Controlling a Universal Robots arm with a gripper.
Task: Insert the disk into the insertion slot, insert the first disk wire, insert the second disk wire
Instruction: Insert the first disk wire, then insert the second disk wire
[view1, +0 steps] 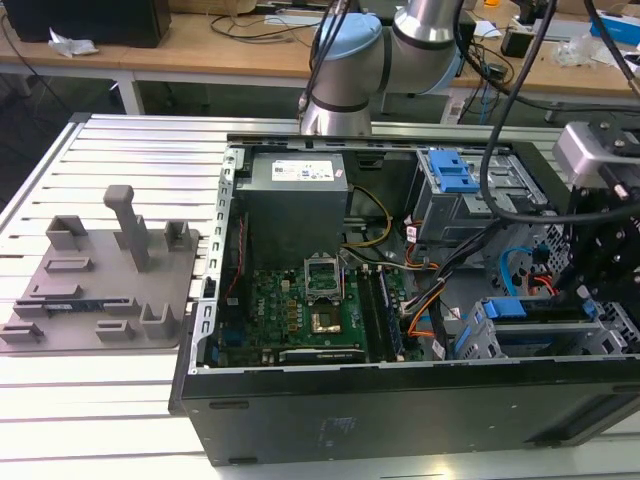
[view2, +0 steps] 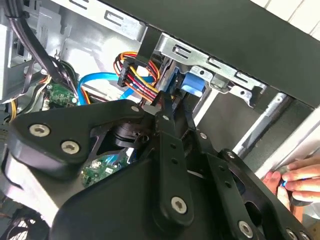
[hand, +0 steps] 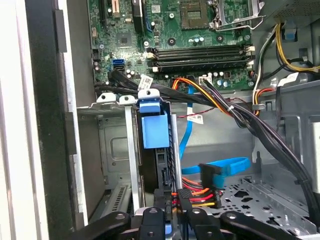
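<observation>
A slatted, pale metal table (view1: 110, 420) takes up the left and lower parts of the exterior view. Two things rest directly on it. A flat grey fixture plate (view1: 105, 285) lies at centre left (moulded upright holders rise from its top). Just beside it, an open black computer case (view1: 400, 425) lies on its side, spanning the centre to the right edge.

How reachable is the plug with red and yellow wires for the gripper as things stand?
Probably yes: in the first wrist view the gripper sits right at the plug, beside the disk seated in the insertion slot, nothing between them. The blue cable lies close alongside.
</observation>
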